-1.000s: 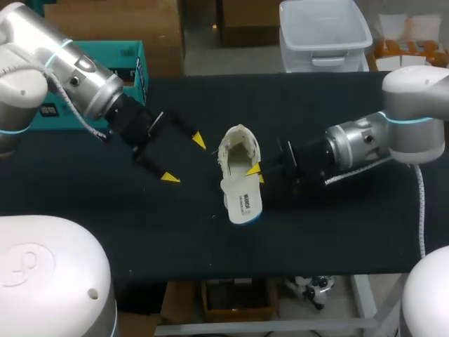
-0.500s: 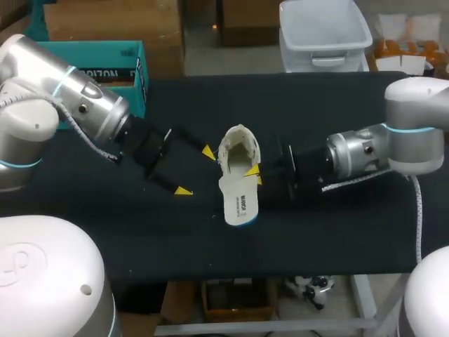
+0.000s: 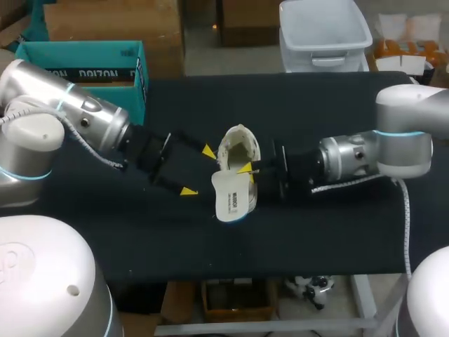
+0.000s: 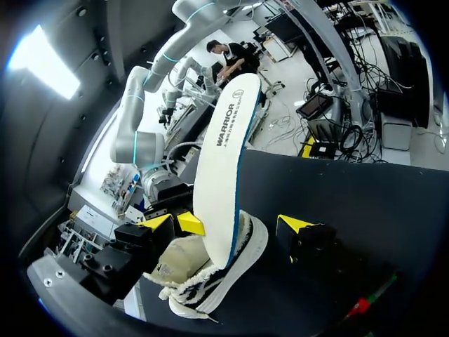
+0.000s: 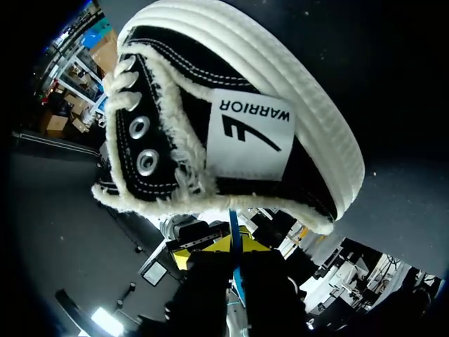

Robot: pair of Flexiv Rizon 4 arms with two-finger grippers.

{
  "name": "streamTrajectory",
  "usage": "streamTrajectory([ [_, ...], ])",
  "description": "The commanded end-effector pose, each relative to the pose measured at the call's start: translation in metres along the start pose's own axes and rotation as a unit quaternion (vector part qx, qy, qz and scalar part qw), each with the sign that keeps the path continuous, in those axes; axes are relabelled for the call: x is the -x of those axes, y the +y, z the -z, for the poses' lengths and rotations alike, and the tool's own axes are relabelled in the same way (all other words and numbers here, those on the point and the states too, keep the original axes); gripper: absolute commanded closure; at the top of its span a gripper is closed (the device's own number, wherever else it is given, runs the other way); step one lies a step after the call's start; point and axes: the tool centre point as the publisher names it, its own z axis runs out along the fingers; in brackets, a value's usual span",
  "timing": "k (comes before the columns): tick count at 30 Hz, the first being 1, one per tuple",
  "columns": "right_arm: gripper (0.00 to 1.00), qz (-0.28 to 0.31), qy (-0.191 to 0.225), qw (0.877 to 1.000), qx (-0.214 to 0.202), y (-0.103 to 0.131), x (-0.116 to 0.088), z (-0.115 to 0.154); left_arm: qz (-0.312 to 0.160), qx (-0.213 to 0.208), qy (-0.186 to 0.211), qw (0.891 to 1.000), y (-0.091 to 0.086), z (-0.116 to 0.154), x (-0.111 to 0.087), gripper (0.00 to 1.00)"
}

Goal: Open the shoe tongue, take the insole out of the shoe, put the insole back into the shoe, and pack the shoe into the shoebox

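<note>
A black canvas shoe (image 3: 238, 146) with a white sole and fuzzy lining lies mid-table. A white insole (image 3: 231, 196) with a blue edge is held over it, its lower end outside the shoe (image 4: 210, 277). My right gripper (image 3: 247, 169) is shut on the insole beside the shoe. In the right wrist view the insole's blue edge (image 5: 235, 242) runs between the fingers of the right gripper (image 5: 235, 265), under the shoe (image 5: 238, 133). My left gripper (image 3: 198, 170) stands open just left of the shoe. In the left wrist view the insole (image 4: 228, 154) rises between the tips of the left gripper (image 4: 225, 223), untouched. The teal shoebox (image 3: 84, 67) is at the back left.
The table's black cloth (image 3: 330, 225) lies bare to the front and right of the shoe. My left arm (image 3: 77, 123) lies between the shoebox and the shoe.
My left gripper has moved right and down, close to the shoe. The right gripper has shifted left, swinging the insole's free end leftward.
</note>
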Motion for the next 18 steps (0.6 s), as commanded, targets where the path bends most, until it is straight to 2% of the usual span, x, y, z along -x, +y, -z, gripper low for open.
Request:
streamTrajectory([
  [1, 1.0, -0.002, 0.004, 1.0, -0.001, 0.007, 0.0, 0.001, 0.001, -0.011, -0.001, 1.0, 0.012, -0.008, 0.001, 0.0],
  [6, 1.0, -0.004, 0.012, 1.0, 0.01, 0.005, 0.001, 0.008, 0.005, -0.009, -0.007, 1.0, 0.02, -0.014, 0.005, 0.0],
  [12, 1.0, -0.003, 0.017, 1.0, 0.021, -0.001, 0.003, 0.012, 0.003, -0.012, -0.006, 1.0, 0.02, -0.02, 0.007, 0.0],
  [18, 1.0, -0.007, 0.025, 0.999, 0.028, 0.005, 0.005, 0.015, 0.001, -0.014, -0.005, 1.0, 0.022, -0.027, 0.009, 0.0],
])
